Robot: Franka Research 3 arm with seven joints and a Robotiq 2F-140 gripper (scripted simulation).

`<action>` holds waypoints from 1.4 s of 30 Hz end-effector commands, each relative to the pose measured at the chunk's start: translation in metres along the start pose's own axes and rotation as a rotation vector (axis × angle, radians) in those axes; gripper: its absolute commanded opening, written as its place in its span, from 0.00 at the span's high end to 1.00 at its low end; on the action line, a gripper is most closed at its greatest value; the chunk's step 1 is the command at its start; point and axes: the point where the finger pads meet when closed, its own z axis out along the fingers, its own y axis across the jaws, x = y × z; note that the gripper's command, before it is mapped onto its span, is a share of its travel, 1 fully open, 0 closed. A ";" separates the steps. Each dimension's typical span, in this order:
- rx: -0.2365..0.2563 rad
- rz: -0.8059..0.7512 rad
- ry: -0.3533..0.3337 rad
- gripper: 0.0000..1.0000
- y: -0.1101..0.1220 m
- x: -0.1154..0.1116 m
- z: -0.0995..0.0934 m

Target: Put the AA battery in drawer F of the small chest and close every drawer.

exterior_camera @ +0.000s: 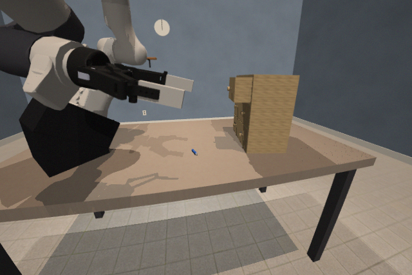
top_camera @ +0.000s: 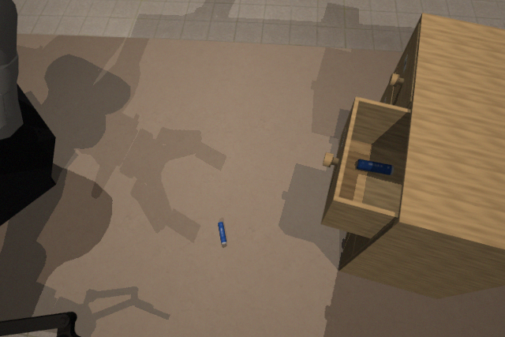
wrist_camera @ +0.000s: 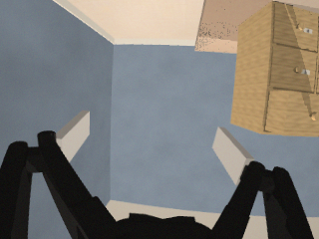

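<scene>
The wooden chest stands upright at the table's right. One upper drawer is pulled out of its front; its letter is not readable. A blue battery lies on this drawer's floor. A second blue battery lies on the table in front of the chest; it looks smaller, but no size marking is readable. My gripper is wide open and empty, high above the table, left of the chest and pointing roughly toward it.
The other drawers that show look pushed in; another round knob sticks out beside the open drawer. The table carries the chest near its right end. The black arm base stands at the left.
</scene>
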 end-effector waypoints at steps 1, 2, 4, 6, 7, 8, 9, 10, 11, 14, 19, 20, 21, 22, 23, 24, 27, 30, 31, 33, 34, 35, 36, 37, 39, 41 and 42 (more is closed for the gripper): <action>-0.004 -0.074 -0.035 0.00 0.000 -0.005 0.003; -0.004 -0.074 -0.038 0.00 0.000 -0.005 0.004; -0.004 -0.074 -0.044 0.00 0.000 -0.004 0.004; -0.004 -0.074 -0.047 0.00 0.000 -0.004 0.004; -0.004 -0.074 -0.048 0.00 0.000 -0.004 0.004; -0.004 -0.074 -0.049 0.00 0.000 -0.004 0.004; -0.004 -0.074 -0.050 0.00 0.000 -0.004 0.004; -0.004 -0.074 -0.050 0.00 0.000 -0.004 0.005; -0.004 -0.074 -0.050 0.00 0.000 -0.004 0.005; -0.004 -0.074 -0.050 0.00 0.000 -0.004 0.005; -0.004 -0.074 -0.050 1.00 0.000 -0.004 0.005; -0.004 -0.074 -0.050 1.00 0.000 -0.004 0.005; -0.004 -0.074 -0.050 1.00 0.000 -0.004 0.005; -0.004 -0.074 -0.050 1.00 0.000 -0.004 0.005; -0.004 -0.074 -0.050 1.00 0.000 -0.004 0.005; -0.004 -0.074 -0.050 1.00 0.000 -0.004 0.005; -0.004 -0.074 -0.050 1.00 0.000 -0.004 0.005; -0.004 -0.074 -0.050 1.00 0.000 -0.004 0.005; -0.004 -0.074 -0.050 1.00 0.000 -0.004 0.005; -0.004 -0.074 -0.050 1.00 0.000 -0.004 0.005; -0.004 -0.074 -0.050 1.00 0.000 -0.004 0.005; -0.004 -0.074 -0.050 1.00 0.000 -0.004 0.005; -0.004 -0.074 -0.050 1.00 0.000 -0.004 0.005; -0.004 -0.074 -0.050 1.00 0.000 -0.004 0.005; -0.004 -0.074 -0.050 1.00 0.000 -0.004 0.005; -0.004 -0.074 -0.050 1.00 0.000 -0.004 0.005; -0.004 -0.074 -0.050 1.00 0.000 -0.004 0.005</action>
